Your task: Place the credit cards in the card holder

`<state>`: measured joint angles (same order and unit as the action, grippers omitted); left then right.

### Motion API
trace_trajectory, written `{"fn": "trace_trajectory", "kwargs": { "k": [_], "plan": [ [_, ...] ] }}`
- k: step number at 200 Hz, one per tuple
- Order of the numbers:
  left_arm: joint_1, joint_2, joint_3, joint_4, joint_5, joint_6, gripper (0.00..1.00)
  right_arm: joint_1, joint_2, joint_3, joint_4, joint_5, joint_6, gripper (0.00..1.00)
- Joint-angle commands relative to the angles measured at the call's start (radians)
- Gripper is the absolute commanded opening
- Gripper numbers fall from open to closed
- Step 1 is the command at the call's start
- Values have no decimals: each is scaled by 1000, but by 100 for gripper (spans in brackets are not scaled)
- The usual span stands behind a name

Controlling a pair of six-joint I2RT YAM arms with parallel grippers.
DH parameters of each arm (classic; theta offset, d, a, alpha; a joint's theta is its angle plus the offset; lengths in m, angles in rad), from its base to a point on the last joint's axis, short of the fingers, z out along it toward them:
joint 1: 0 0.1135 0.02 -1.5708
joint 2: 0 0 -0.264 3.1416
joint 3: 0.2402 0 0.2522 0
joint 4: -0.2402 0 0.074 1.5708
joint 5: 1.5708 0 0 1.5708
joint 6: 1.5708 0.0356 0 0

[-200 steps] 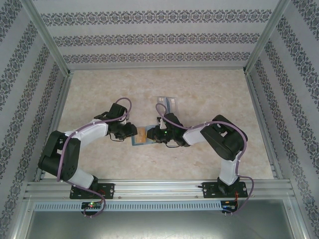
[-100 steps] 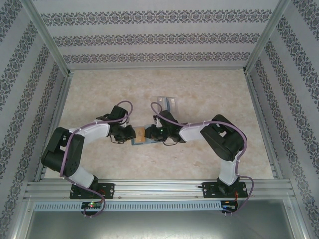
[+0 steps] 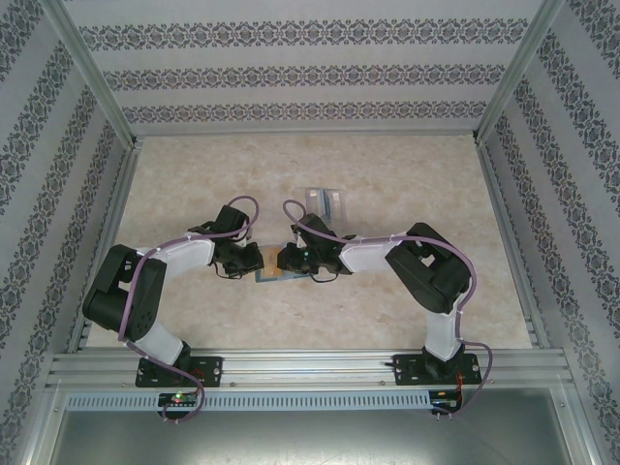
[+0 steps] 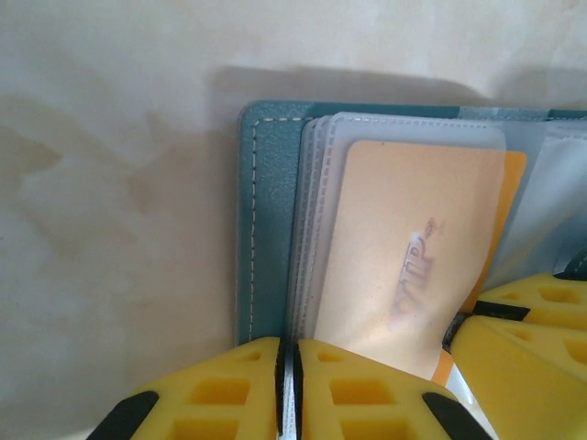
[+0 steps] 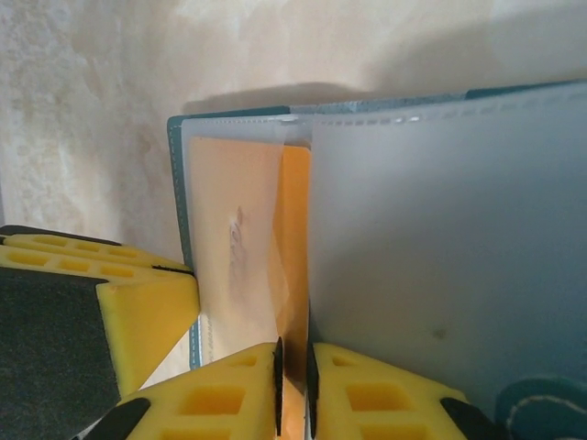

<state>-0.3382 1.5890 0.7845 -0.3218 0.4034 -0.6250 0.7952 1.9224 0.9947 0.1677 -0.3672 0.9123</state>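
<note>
Orange credit card [image 4: 413,266], clamped by right gripper [image 5: 293,378], lies partly inside card holder's [image 4: 271,229] clear sleeve [image 4: 422,130], pinched by left gripper [image 4: 286,390]; insertion unfinished.

Left end effector [image 4: 286,357], right [image 5: 293,359] pinched closed

1. The table [image 3: 407,184] is viewed from above and behind, far off, facing forward and down.
2. Both wrist views are taken at very close range, angled downward.
3. The orange card [image 4: 514,202] [image 5: 293,238] is shared by them, seen from opposite sides.
</note>
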Motion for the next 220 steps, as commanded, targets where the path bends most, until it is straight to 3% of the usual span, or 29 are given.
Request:
{"fn": "trace_trajectory", "kwargs": {
  "k": [1,19,63,85,127,185,220],
  "plan": [
    [14,16,-17,24,0,4,15,23,35,29,-63,27,-37,13],
    [13,-5,-13,2,-5,12,16,27,36,40,-76,35,-58,10],
    [65,-136,-21,-120,-84,39,28,30,39,54,-86,39,-87,8],
    [87,-147,-42,-121,-90,30,28,32,42,57,-86,33,-96,8],
    [87,-80,-91,44,41,8,23,38,40,65,-74,19,-108,14],
    [87,-56,-71,44,31,28,0,43,57,82,-43,-22,-176,14],
    [88,-41,-75,70,51,25,0,45,66,100,-48,-31,-213,14]
  ]
}}
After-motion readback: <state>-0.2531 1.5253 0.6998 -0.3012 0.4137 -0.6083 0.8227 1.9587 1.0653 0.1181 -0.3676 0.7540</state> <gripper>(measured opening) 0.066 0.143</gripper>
